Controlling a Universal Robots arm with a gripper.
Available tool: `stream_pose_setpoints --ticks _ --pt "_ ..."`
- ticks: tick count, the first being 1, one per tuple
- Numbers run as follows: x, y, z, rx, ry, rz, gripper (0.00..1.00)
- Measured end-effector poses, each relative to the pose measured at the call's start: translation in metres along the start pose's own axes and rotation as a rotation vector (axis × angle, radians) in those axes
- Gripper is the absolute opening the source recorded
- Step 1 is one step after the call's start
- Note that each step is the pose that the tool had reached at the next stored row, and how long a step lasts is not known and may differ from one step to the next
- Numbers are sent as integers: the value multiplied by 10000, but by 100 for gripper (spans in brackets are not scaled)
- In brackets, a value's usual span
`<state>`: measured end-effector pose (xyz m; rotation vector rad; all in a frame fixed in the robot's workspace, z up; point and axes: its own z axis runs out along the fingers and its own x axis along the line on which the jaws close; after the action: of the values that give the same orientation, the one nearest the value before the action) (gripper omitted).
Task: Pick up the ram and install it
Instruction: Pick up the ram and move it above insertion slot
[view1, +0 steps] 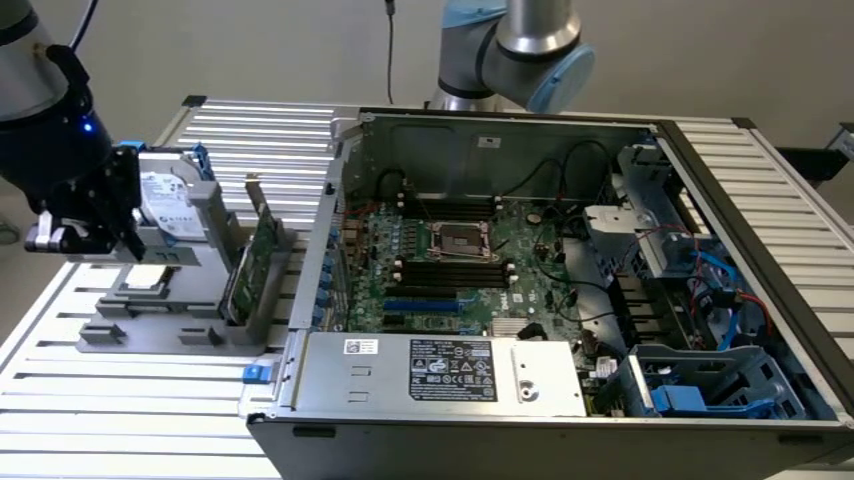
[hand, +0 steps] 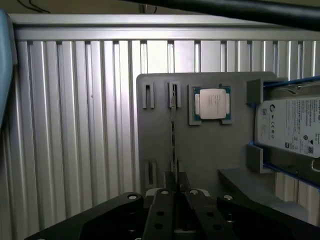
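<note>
Count on the bench: one of each kind.

One slatted aluminium table (hand: 75, 130), one open grey metal computer case (view1: 467, 150), one green motherboard (view1: 534, 282), one silver box-shaped power supply (view1: 441, 372), one flat grey plastic holder (hand: 210, 150), one thin green ram (hand: 173, 131) seen edge-on, one square silver processor chip (hand: 212, 104), one silver labelled hard drive (hand: 290, 125), one wider green expansion card (view1: 254, 262), one black gripper (hand: 175, 189).
</note>
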<state>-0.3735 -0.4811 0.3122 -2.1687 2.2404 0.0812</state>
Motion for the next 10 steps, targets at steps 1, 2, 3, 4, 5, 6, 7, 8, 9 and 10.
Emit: stream_pose_setpoints --ticks 1,2,3,4,5,6,7,8,9,10 --pt "-9 -28 -33 -1 0 0 14" --pt "-18 -59 -68 -1 1 -1 14" --pt "-27 -87 -100 -1 0 -1 14" --pt "-36 -116 -132 0 -1 -1 14" --pt "-45 -144 -164 0 -1 0 14" --pt "-54 -172 -195 0 0 0 14" --pt "-63 -203 -230 -1 0 -1 14" --pt "-72 -231 -262 -1 0 0 14" --pt "-81 -259 -294 0 0 0 14" --pt "-90 -287 -327 -1 0 0 14"
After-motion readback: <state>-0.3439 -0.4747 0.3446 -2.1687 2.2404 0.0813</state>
